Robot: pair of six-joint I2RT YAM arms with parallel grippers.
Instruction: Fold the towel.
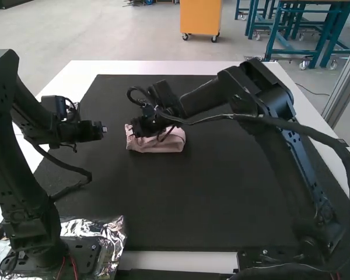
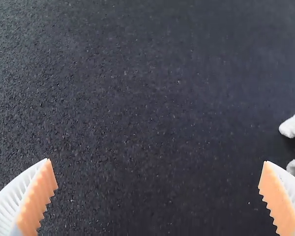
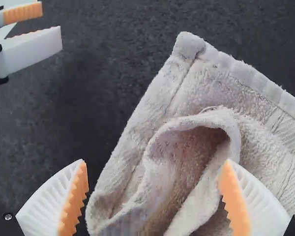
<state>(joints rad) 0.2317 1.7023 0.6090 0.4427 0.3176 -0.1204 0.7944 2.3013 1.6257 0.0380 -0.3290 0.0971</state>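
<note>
Risks, listed left to right. Left claw [image 1: 104, 129]: placed just beside the towel [image 1: 160, 144]; if both claws are brought in together, a knock between them may be caused by the tight spacing. Towel: laid near the far side of the dark mat [image 1: 192, 204], in front of the left claw and under the right claw [image 3: 155, 160], in a small bundle with uneven layers. A loop of cloth [image 3: 194, 120] is raised along its open edge; if the lower layer is pinched along with it, the whole bundle may be dragged or the folds pulled loose. Right claw: if it is closed off centre, only one lip of the loop may be caught, and the layer may be left twisted.

Claws, same order. Left claw: fingers set wide apart, bare mat framed between them; nothing held. Right claw: fingers likewise parted wide, the loop framed between them; nothing gripped. Whether the cloth is touched by the right claw's pads [image 3: 234, 199] cannot be told.
</note>
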